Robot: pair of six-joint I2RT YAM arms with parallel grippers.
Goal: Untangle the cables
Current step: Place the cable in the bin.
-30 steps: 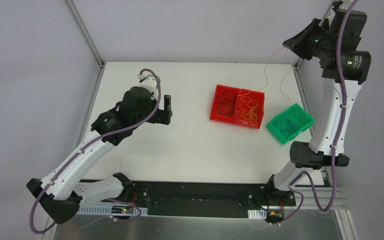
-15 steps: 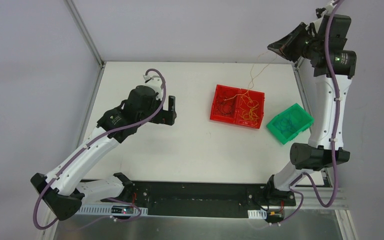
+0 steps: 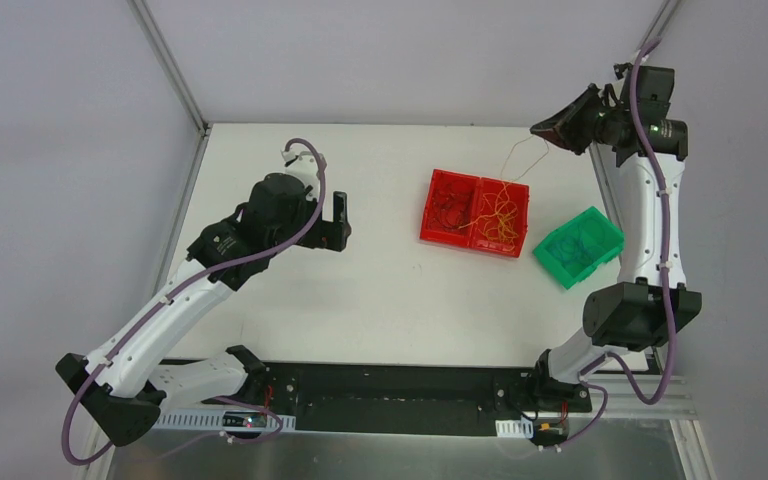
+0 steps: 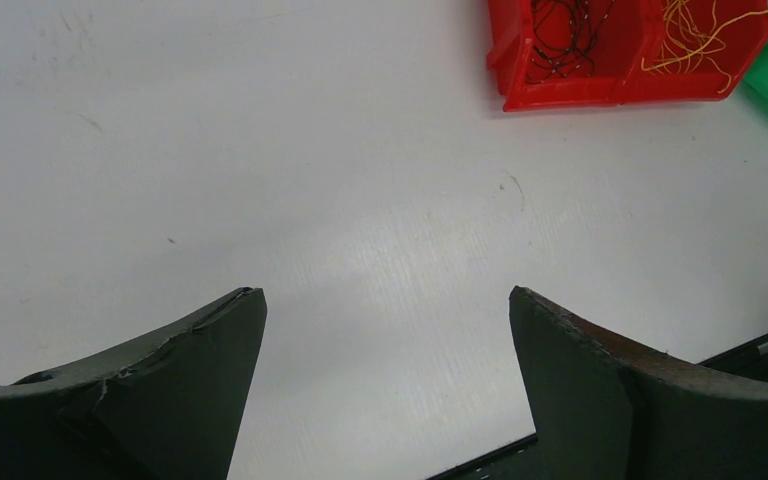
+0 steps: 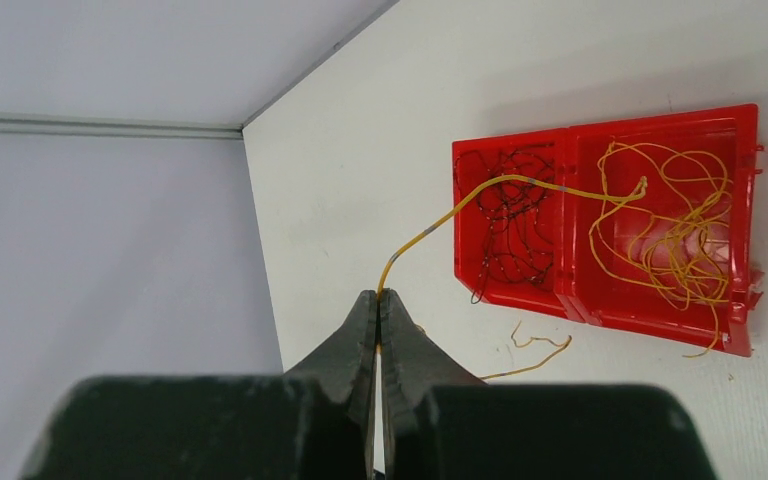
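Where right end effector (image 5: 378,303) pinches, partway along yellow cable (image 5: 505,181)

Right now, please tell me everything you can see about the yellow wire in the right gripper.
The yellow wire is hair-thin and flexible. The right gripper, shut, pinches it partway along. One part hangs in the air, arcs over the dark wires in the red bin and ends in a small hook above the pile of yellow wires in the next compartment. Whether it touches that pile is unclear.
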